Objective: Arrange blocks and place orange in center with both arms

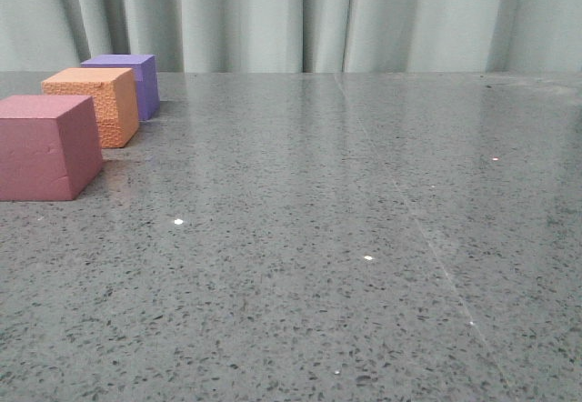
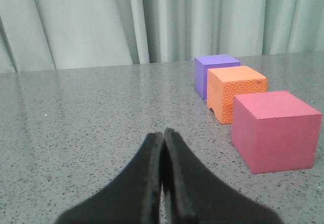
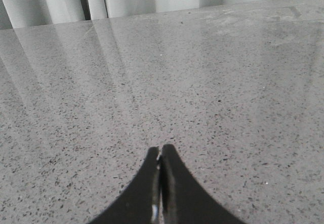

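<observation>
Three foam cubes sit in a close row on the counter [image 1: 346,238]: the orange cube [image 1: 95,102] lies between the purple cube [image 1: 127,79] and the pink-red cube [image 1: 45,145]. Judged status: arrangement apparently complete. The left gripper [image 2: 163,138] and right gripper [image 3: 160,152] are pressed together, empty, away from the orange cube. No legible markings.

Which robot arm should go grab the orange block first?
Probably the left. The orange block sits far on the table's left side, and the left fingers, shut, already face it. The right wrist view shows only bare table.
</observation>
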